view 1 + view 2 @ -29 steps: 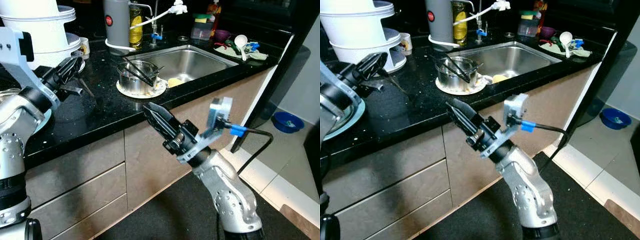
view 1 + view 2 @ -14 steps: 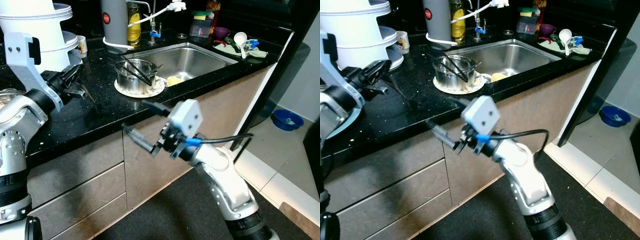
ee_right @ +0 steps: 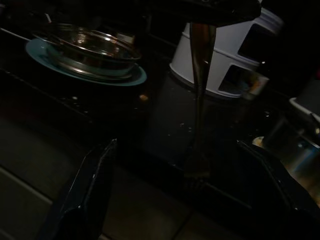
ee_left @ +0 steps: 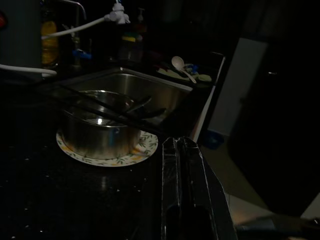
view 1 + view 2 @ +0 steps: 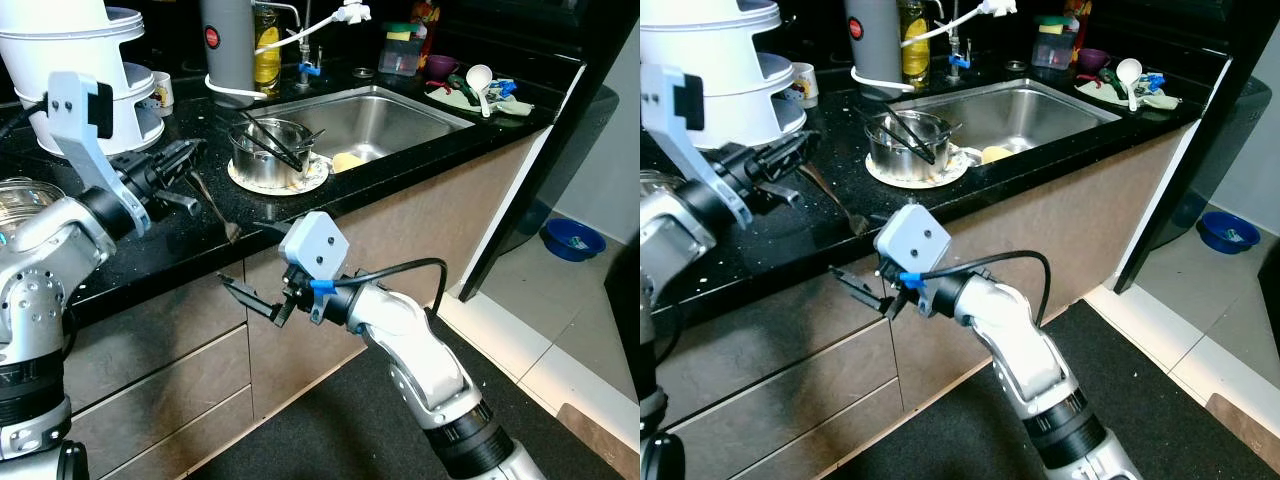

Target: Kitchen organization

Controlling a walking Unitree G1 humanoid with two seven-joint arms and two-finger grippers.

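Note:
A metal fork [image 5: 211,206] hangs tines down over the front edge of the black counter [image 5: 180,235], its handle held in my shut left gripper [image 5: 186,160]. The right gripper [image 5: 252,262] is open just below the counter edge, one finger above the fork's tines and one below and to the left. In the right wrist view the fork [image 3: 197,115] hangs between the widely spread fingers [image 3: 95,185], touching neither. The left wrist view has the left gripper's fingers [image 4: 182,190] pressed together.
A steel pot [image 5: 270,152] holding dark utensils stands on a patterned plate beside the sink [image 5: 385,118]. A white stacked container [image 5: 85,60] and a glass bowl on a teal plate [image 3: 87,67] are on the counter's left. Drawers sit under the counter. A blue bowl [image 5: 572,241] lies on the floor.
My right arm has swung left and turned, bringing its open fingers under the counter edge around the fork's tines. The left gripper has carried the fork rightward to the edge.

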